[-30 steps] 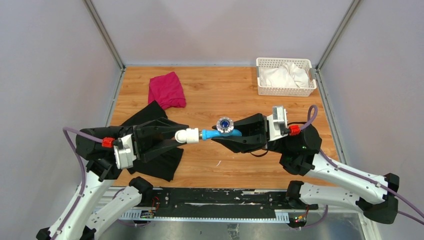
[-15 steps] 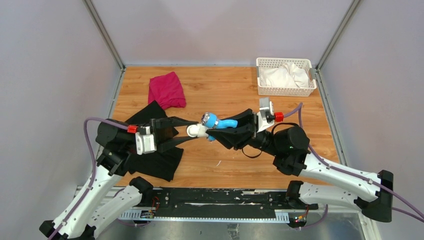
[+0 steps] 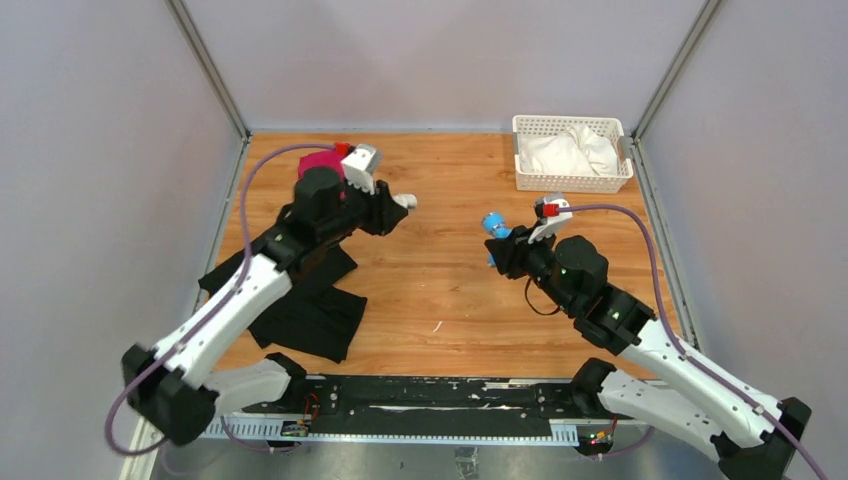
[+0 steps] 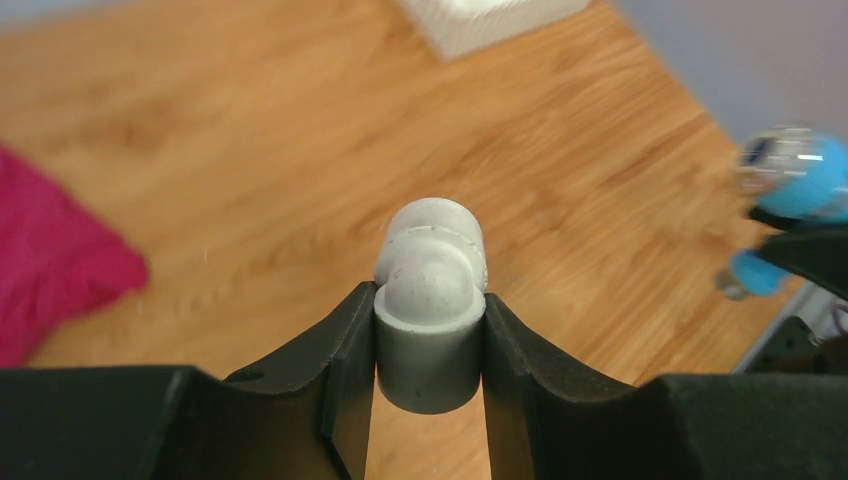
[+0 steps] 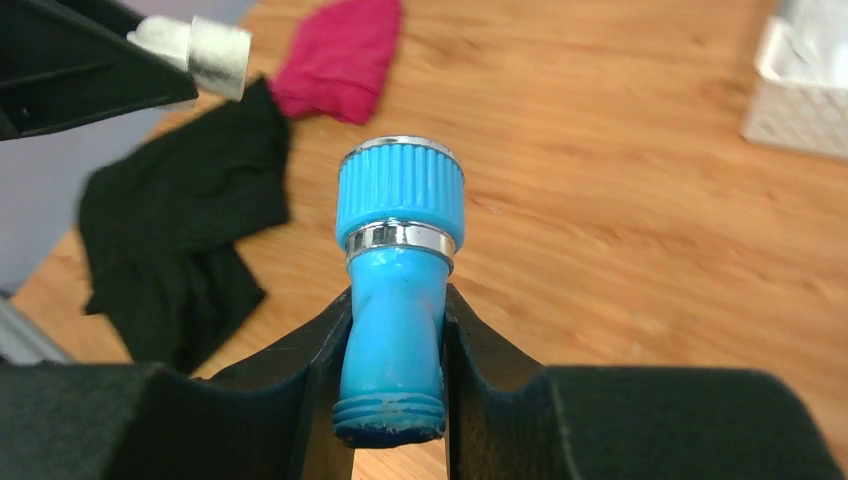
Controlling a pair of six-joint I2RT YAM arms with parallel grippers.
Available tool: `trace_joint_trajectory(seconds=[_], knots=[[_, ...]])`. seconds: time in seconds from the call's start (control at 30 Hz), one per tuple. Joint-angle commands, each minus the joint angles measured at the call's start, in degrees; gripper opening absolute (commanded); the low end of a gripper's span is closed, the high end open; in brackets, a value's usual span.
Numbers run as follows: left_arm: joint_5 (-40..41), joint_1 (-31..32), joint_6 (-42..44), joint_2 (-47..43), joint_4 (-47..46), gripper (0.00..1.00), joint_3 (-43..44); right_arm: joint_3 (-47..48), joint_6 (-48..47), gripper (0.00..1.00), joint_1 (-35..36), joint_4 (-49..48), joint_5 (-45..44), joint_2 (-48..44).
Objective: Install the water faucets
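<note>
My right gripper [image 5: 397, 400] is shut on the bright blue water faucet [image 5: 397, 300], its ribbed knob and silver ring pointing away from the jaws. From above the faucet [image 3: 493, 230] is held over the middle right of the table. My left gripper [image 4: 428, 345] is shut on the short white pipe fitting [image 4: 430, 300], which from above [image 3: 403, 201] sits over the upper middle of the table. The two parts are apart, with a wide gap between them. The faucet also shows blurred at the right edge of the left wrist view [image 4: 795, 185].
A pink cloth [image 3: 322, 165] lies at the back left, partly behind the left arm. A black cloth [image 3: 310, 310] lies at the front left. A white basket [image 3: 570, 180] with white cloth stands at the back right. Grey walls close in the wooden table [image 3: 450, 290].
The two grippers were together with fitting and faucet meeting at mid-table. Now both arms have pulled apart: the left gripper moved back and down, the right turned and drew right.
</note>
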State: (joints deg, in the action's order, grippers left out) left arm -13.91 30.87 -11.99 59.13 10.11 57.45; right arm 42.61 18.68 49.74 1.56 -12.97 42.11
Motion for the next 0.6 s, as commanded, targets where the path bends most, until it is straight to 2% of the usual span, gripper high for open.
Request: trace_joint_trajectory(seconds=[0.0,0.13,0.23,0.57], knots=[[13.7,0.5,-12.3,13.4,18.9,0.0,4.3,-2.4,5.2,0.0,-7.7,9.1,-0.6,-1.9],[15.4,0.5,-16.0,26.4,24.6,0.0,8.3,-2.4,4.7,0.0,-8.6,9.1,-0.3,-1.7],[15.7,0.7,-18.1,33.1,24.2,0.0,8.8,-1.9,4.0,0.0,-8.7,9.2,-0.3,-1.3],[21.3,1.5,-18.6,42.0,23.5,0.0,11.6,-2.0,3.6,0.0,-8.8,9.1,0.3,-0.5]])
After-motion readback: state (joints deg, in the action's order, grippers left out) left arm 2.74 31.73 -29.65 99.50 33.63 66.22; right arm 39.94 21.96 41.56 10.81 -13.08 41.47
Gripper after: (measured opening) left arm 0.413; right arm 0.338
